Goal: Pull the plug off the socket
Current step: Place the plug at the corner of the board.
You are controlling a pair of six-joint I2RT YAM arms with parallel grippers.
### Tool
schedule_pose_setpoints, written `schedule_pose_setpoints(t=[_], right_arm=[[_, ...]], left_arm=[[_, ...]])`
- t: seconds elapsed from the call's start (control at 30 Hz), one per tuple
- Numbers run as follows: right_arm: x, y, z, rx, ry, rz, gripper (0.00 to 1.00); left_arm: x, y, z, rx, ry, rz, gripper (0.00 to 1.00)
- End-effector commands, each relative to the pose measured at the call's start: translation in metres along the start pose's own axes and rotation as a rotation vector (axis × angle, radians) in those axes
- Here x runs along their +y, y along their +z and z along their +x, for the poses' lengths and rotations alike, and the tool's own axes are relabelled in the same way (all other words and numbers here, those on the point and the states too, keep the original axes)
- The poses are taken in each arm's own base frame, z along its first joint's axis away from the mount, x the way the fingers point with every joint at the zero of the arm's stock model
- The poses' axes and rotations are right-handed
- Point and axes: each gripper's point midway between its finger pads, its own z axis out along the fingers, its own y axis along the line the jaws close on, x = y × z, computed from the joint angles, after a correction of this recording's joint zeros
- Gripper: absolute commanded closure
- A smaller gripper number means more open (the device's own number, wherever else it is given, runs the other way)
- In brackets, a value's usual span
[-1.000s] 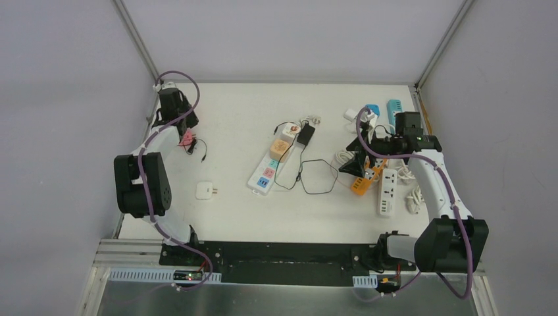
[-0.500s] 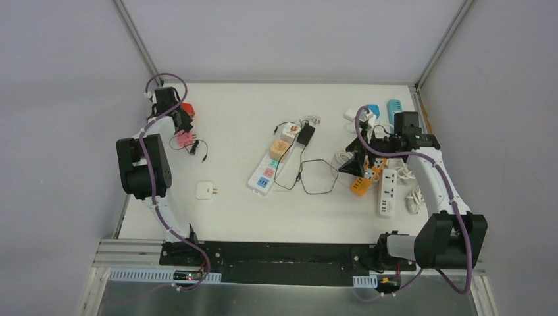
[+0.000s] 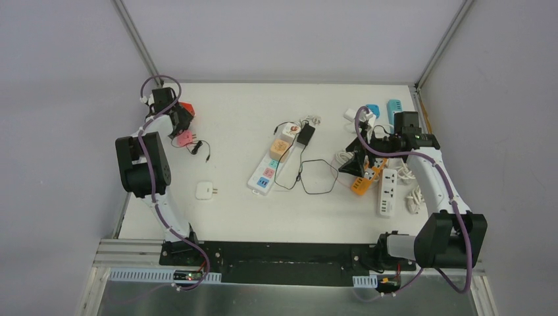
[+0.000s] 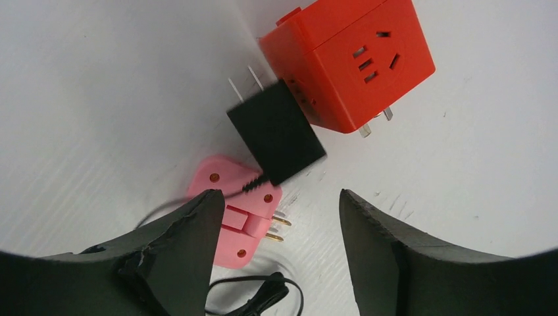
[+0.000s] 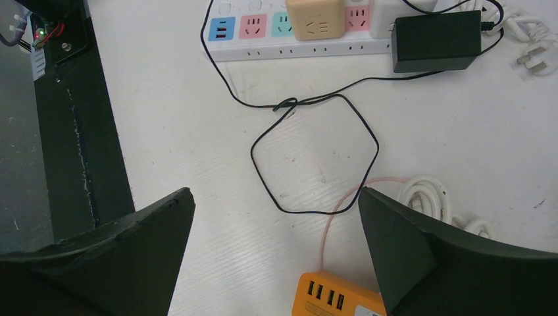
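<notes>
Because both arms are bolted at the near edge of the table [image 3: 237,217], this account proceeds outward from there. Nearest lies a white adapter [image 3: 204,191], pins exposed, well apart from either arm and not involved.

Further out on the right, the right gripper [image 5: 275,194] hangs with its fingers spread wide and nothing between them. It is above an orange socket strip [image 5: 339,296] and a loop of black cable [image 5: 316,155]. This posture suggests it is parked clear of the work at the far left. At centre, a multi-coloured power strip [image 3: 266,168] carries its own adapters.

At the far left corner, the left gripper [image 4: 279,197] points down at the task items. Its fingers [image 4: 187,240] stand apart and grip nothing.

1. Just beyond the fingertips, a pink adapter [image 4: 233,217] lies flat on the table.
2. The black plug [image 4: 276,131] is falling from the opened fingers, in front of the pink adapter and the red cube socket [image 4: 349,62].
3. Both plug blades are bare and point away from the cube, so the plug is judged to be out of the socket.

The plug's outline is blurred, so it has not yet settled. The parted fingers suit a plug that needs no further holding. Extraction appears complete, leaving only withdrawal of the arm.
</notes>
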Motion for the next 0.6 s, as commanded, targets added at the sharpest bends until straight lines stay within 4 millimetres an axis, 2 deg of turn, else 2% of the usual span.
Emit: schedule_pose_setpoints(t=[0.0, 0.13, 0.23, 0.43, 0.57], right_arm=[[-0.004, -0.004, -0.011, -0.017, -0.06, 0.013, 0.0], [-0.003, -0.005, -0.011, -0.018, -0.057, 0.013, 0.0], [-0.002, -0.005, -0.012, -0.021, -0.058, 0.01, 0.0], [0.0, -0.005, -0.014, -0.027, -0.057, 0.004, 0.0], [0.001, -0.005, -0.015, -0.033, -0.059, 0.001, 0.0]], left_arm=[[-0.02, -0.026, -0.034, -0.072, -0.047, 0.048, 0.33], [-0.027, -0.046, -0.043, -0.098, -0.056, 0.083, 0.31], [-0.044, -0.065, -0.041, -0.079, -0.075, 0.179, 0.28], [-0.089, -0.102, -0.014, 0.024, -0.138, 0.501, 0.24], [-0.11, -0.125, 0.01, 0.111, -0.164, 0.672, 0.1]])
